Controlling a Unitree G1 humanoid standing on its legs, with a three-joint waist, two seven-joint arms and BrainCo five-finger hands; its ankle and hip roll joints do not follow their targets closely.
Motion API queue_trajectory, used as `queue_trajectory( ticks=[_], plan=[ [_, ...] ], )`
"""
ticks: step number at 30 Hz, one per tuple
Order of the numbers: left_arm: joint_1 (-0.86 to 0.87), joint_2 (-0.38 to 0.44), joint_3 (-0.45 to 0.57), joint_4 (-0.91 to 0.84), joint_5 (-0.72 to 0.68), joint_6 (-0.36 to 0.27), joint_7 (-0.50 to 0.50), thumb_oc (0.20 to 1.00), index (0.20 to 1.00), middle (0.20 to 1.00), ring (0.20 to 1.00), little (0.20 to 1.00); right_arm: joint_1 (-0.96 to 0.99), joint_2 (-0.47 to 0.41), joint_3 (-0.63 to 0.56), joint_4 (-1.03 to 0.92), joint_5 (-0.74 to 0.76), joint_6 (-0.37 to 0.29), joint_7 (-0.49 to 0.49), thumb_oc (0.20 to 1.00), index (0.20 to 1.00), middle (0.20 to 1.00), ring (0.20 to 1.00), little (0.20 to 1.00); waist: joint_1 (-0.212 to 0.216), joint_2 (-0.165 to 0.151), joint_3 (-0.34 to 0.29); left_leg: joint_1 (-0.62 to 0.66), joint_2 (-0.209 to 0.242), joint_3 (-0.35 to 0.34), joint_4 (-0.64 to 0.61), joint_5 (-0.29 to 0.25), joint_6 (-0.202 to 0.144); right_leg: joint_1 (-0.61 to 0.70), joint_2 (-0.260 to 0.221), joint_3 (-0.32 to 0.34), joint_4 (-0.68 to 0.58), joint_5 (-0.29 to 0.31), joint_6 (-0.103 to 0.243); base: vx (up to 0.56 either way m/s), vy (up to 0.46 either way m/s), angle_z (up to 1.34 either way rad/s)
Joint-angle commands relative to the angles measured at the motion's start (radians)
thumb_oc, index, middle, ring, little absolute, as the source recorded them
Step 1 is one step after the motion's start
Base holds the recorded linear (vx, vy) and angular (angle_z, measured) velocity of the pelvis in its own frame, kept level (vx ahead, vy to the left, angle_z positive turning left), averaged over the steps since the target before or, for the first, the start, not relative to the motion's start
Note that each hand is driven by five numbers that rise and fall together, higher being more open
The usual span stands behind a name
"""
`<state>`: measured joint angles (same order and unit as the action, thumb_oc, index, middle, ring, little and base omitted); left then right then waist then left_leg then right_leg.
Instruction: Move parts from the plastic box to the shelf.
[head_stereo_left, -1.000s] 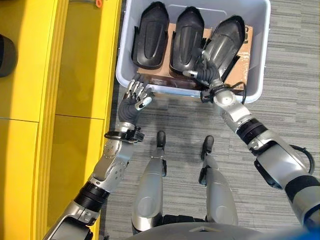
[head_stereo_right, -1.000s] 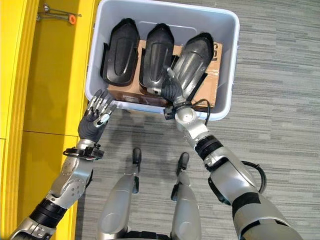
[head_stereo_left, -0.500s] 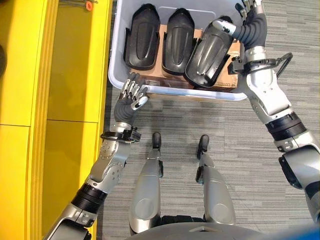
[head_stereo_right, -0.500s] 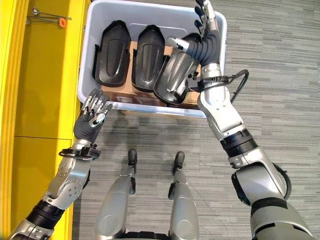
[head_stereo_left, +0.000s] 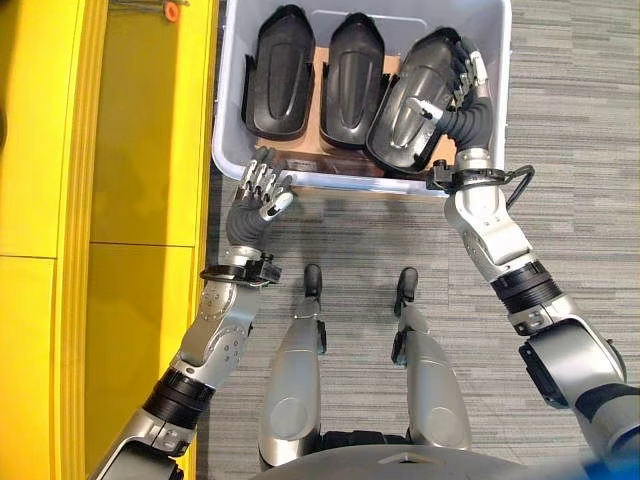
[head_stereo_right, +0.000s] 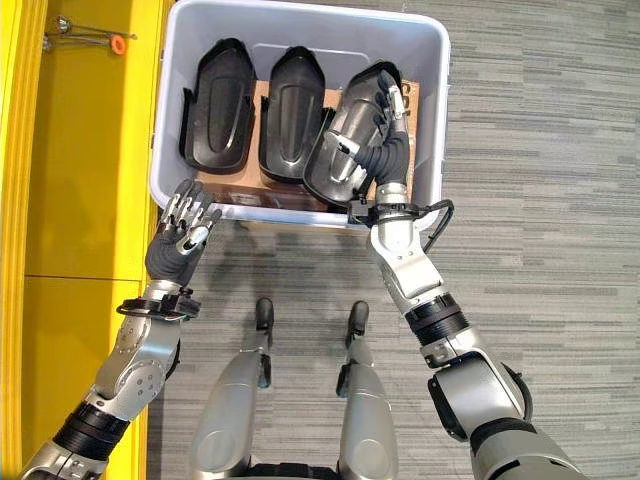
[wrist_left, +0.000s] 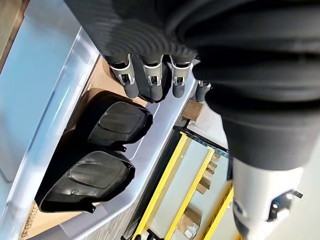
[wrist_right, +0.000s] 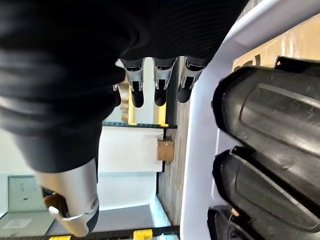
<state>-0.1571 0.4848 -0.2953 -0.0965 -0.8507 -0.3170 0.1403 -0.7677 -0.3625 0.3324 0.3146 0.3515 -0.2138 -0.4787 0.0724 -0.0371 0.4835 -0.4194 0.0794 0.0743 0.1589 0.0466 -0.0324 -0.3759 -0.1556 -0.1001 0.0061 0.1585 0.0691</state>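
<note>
A pale grey plastic box (head_stereo_right: 290, 212) on the floor holds three black moulded parts on cardboard. The left part (head_stereo_left: 278, 72) and the middle part (head_stereo_left: 350, 68) lie flat. The right part (head_stereo_left: 410, 100) is tilted, with its near end over the box's near rim. My right hand (head_stereo_left: 462, 95) hovers above that part's right side, fingers (wrist_right: 160, 85) straight and thumb clear of its face, not closed round it. My left hand (head_stereo_left: 255, 205) hovers open just outside the box's near left corner, its fingers (wrist_left: 152, 80) relaxed above the rim.
The yellow shelf (head_stereo_left: 130, 200) runs along the left, right beside the box. A small orange-tipped tool (head_stereo_right: 118, 44) lies on it at the far end. Grey striped carpet (head_stereo_left: 570, 150) spreads to the right of the box and in front of it.
My right hand has come back from the box's far right corner to the tilted right part. One second ago it was at that part's near end. The left hand has stayed put.
</note>
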Motion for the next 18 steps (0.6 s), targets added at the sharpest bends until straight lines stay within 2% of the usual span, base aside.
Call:
queue_trajectory(
  ticks=[1,18],
  plan=[
    [0.045,0.01,0.014,-0.12,0.035,-0.044,0.013,1.0,1.0,1.0,1.0,1.0,0.019,-0.003,-0.044,-0.052,-0.009,-0.06,-0.038,1.0,1.0,1.0,1.0,1.0,0.009,0.024,-0.048,-0.036,0.023,-0.071,0.009,-0.022,-0.002,0.024,-0.065,0.0,0.147,-0.179,0.057,0.0,0.0,0.0],
    [0.037,0.004,0.004,-0.127,0.053,-0.059,0.037,1.0,1.0,1.0,1.0,1.0,0.039,0.014,-0.099,0.009,-0.087,-0.054,-0.139,1.0,1.0,1.0,1.0,1.0,0.001,0.047,-0.029,-0.06,0.015,-0.07,0.018,-0.023,0.001,-0.006,-0.072,0.007,0.163,-0.176,0.057,0.0,0.0,0.0]
  ],
)
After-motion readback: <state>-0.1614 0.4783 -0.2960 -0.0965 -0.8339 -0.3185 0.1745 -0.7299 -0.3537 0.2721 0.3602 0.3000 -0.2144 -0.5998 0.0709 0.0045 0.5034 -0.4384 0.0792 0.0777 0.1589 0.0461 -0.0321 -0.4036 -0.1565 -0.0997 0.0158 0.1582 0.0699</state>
